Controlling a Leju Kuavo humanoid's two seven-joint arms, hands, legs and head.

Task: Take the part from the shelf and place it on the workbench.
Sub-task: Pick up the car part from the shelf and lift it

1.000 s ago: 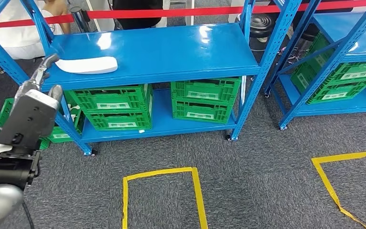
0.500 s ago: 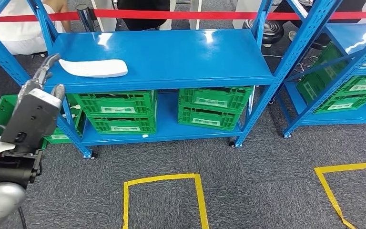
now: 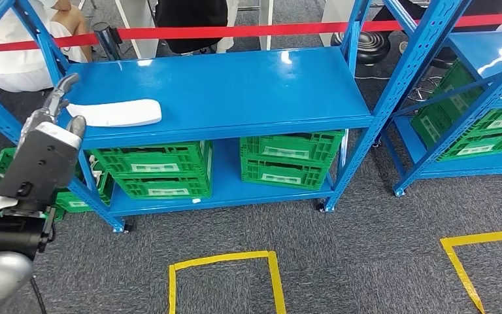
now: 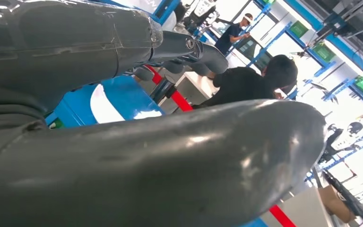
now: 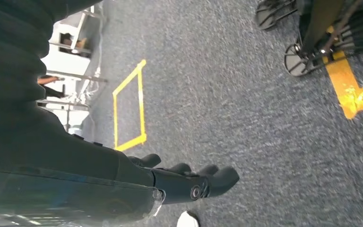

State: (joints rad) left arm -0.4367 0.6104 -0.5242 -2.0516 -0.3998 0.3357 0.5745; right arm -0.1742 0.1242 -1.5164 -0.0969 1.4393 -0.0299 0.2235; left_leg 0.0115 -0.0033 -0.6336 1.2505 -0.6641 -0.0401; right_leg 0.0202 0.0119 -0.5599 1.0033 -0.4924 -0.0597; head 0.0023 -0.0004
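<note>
1. You have the white part (image 3: 115, 112) lying flat on the blue shelf (image 3: 235, 82), at the left end of the top deck, in the upper left of the head view. Its long axis runs left to right across the frame, roughly along the shelf's front edge.
2. Your left hand (image 3: 59, 104) is raised just left of the part's near end, fingers extended toward the shelf, holding nothing; the part lies to its right and slightly beyond, close but apart from it.
3. Your right hand (image 5: 189, 182) hangs over the grey carpet with its fingers loosely extended and empty, so the left is clearly the nearer hand.
4. The deck around the part is smooth and glossy; a blue upright (image 3: 49, 55) stands close by the hand, so I judge the approach tight on that side.
5. Green crates (image 3: 157, 167) sit on the lower deck, and people stand behind the red barrier (image 3: 235, 31).
</note>
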